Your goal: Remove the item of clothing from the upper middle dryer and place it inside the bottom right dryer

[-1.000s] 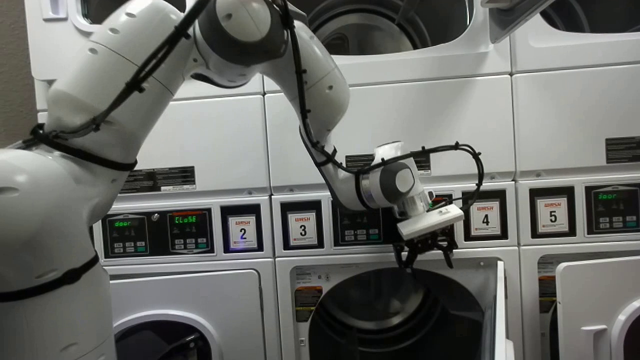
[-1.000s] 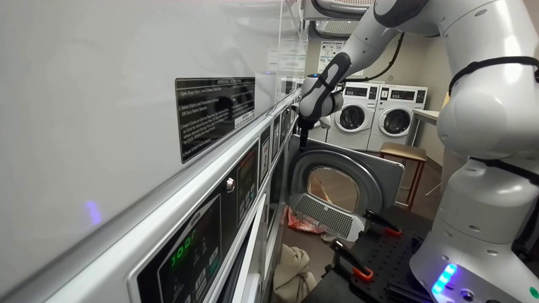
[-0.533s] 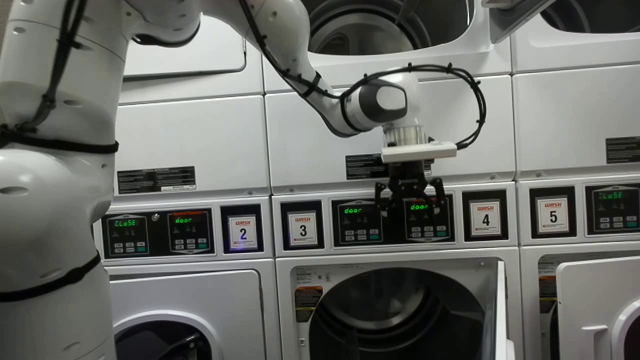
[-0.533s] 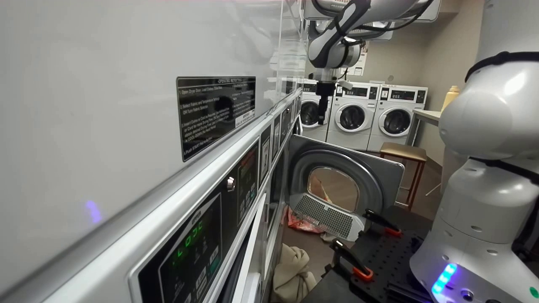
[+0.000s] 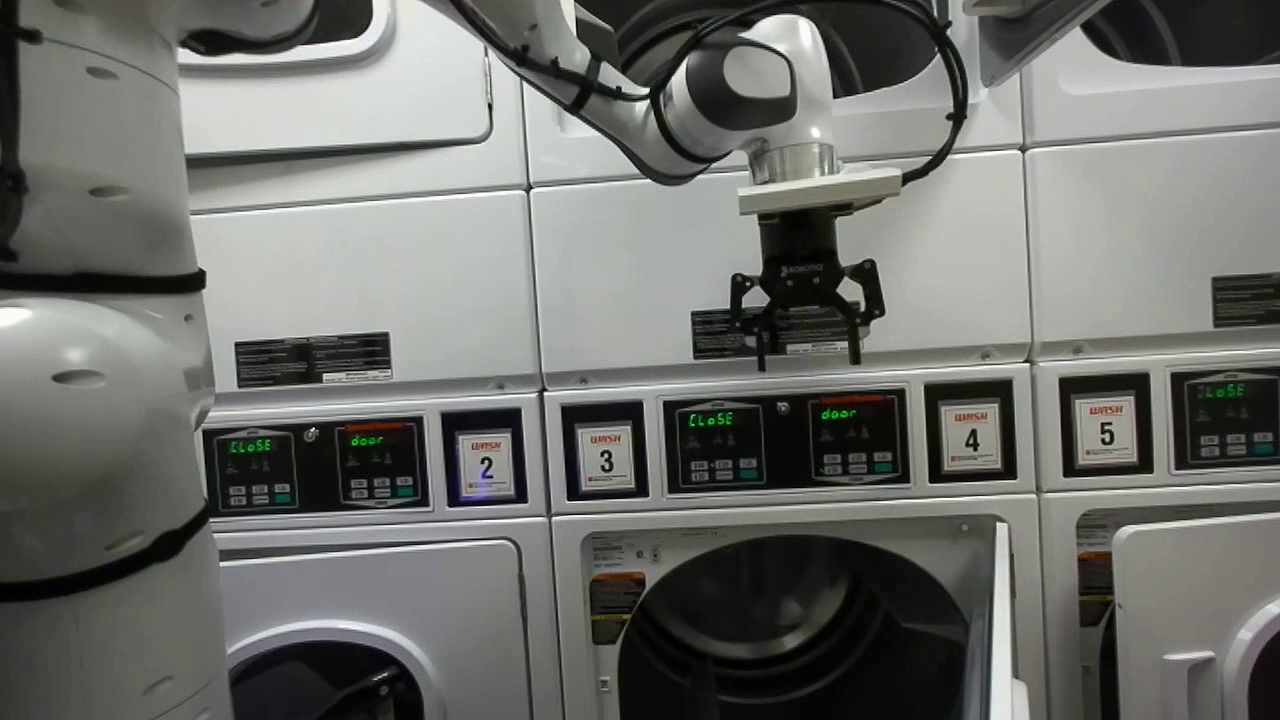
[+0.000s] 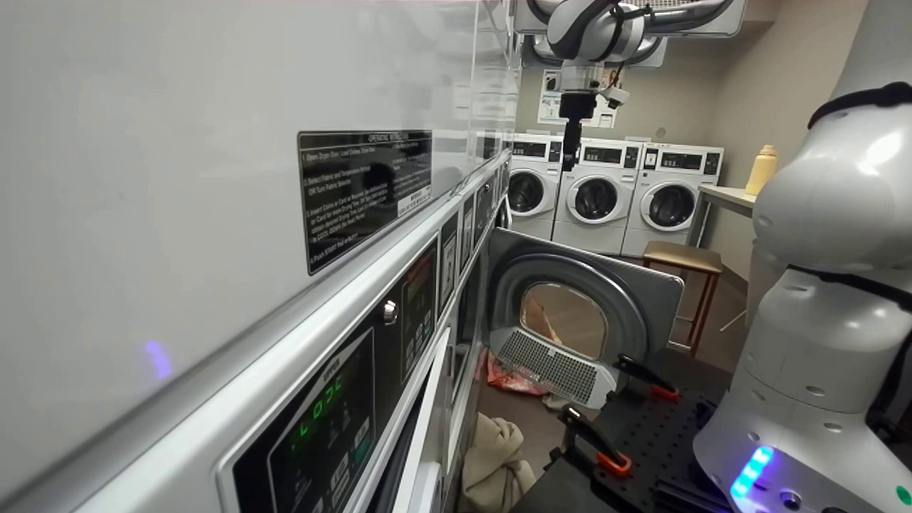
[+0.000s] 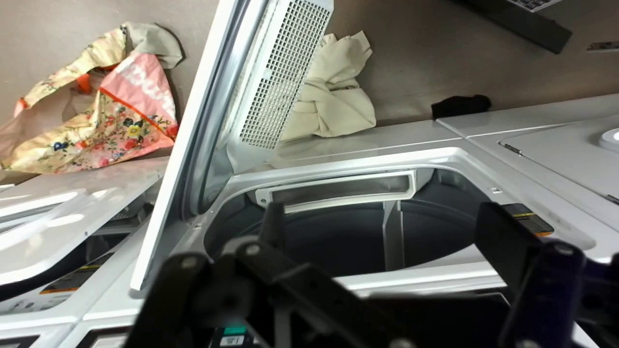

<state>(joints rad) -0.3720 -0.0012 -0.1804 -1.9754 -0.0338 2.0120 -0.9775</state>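
My gripper (image 5: 808,362) is open and empty, pointing straight down before the control panel strip. It also shows in an exterior view (image 6: 568,168) and the wrist view (image 7: 380,212). The upper middle dryer (image 5: 900,122) is open behind the arm; no clothing shows in its visible part. The bottom right dryer (image 5: 1160,590) has its door partly open. The bottom middle dryer (image 5: 570,620) stands open below the gripper, its drum in the wrist view. A floral pink and yellow cloth (image 7: 116,130) and a cream cloth (image 7: 338,106) lie on the floor.
The bottom middle dryer's open door (image 6: 648,299) juts out, also in the wrist view (image 7: 164,203). The upper middle dryer's door (image 5: 1040,35) juts out above. A small black cloth (image 7: 462,106) lies on the floor. Clamps (image 6: 613,463) stick up beside the robot base.
My gripper has risen from the top of the bottom middle dryer's opening, moved away from the machine fronts and turned from tilted to straight down. The cloths and doors have not moved.
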